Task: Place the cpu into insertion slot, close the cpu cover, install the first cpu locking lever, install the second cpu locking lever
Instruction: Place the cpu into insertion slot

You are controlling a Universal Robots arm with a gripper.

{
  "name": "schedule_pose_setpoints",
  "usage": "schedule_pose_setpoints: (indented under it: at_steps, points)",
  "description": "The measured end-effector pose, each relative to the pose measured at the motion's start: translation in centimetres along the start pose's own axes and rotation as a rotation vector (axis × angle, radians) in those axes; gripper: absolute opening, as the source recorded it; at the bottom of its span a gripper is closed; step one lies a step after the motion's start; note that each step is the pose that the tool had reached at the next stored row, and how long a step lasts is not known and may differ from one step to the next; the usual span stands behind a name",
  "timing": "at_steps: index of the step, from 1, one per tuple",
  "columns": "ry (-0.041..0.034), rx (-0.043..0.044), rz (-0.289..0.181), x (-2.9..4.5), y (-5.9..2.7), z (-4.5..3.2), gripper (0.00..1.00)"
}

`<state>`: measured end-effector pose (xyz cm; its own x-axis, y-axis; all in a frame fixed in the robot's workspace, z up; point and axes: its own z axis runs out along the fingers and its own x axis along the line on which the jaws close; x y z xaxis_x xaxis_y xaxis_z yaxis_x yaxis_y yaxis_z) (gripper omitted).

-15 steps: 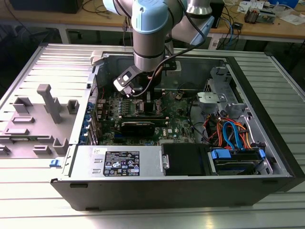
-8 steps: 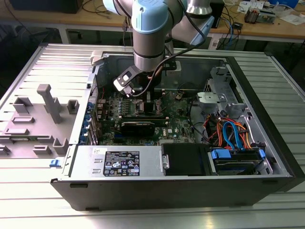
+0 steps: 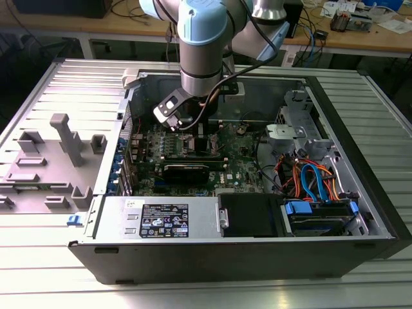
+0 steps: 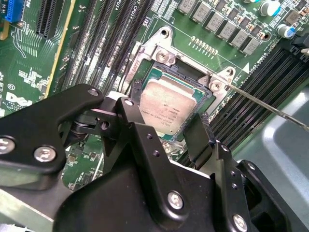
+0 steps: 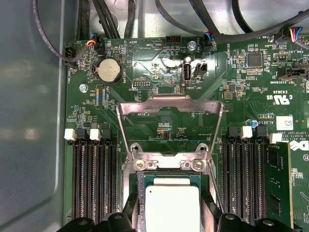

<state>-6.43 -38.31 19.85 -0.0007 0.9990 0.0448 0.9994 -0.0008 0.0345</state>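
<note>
Black hand (image 4: 163, 118) grasps the cpu (image 4: 169, 104) by two opposite edges, directly over the insertion slot (image 4: 164, 55); the cpu cover (image 5: 169, 102) lies flipped open beyond the slot's hinge side

A black printed label (image 3: 159, 221) sits on the metal power supply box (image 3: 206, 212) at the lower middle of the exterior view, its print too small to read. In both wrist views, small white lettering and marks stand on the green circuit board (image 5: 159, 72) (image 4: 29, 72). Faint engraved lines cross the top of the cpu (image 4: 166, 108) (image 5: 172, 208).
</note>
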Motion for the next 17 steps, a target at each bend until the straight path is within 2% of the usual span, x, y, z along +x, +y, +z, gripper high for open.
schedule_pose_setpoints:
  at_steps: [8, 9, 10, 11, 12, 17]
  points:
    - [0.0002, 0.0000, 0.000, 0.01, 0.00, 0.01, 0.62]
    - [0.0002, -0.0001, 0.000, 0.02, 0.00, 0.01, 0.63]
    - [0.0006, -0.0002, 0.000, 0.03, 0.01, 0.02, 0.69]
    - [0.0004, -0.0002, 0.000, 0.03, 0.01, 0.02, 0.69]
    - [0.0002, -0.0001, 0.000, 0.02, 0.01, 0.01, 0.75]
    - [0.0007, -0.0001, 0.001, 0.46, -0.01, 0.38, 0.75]
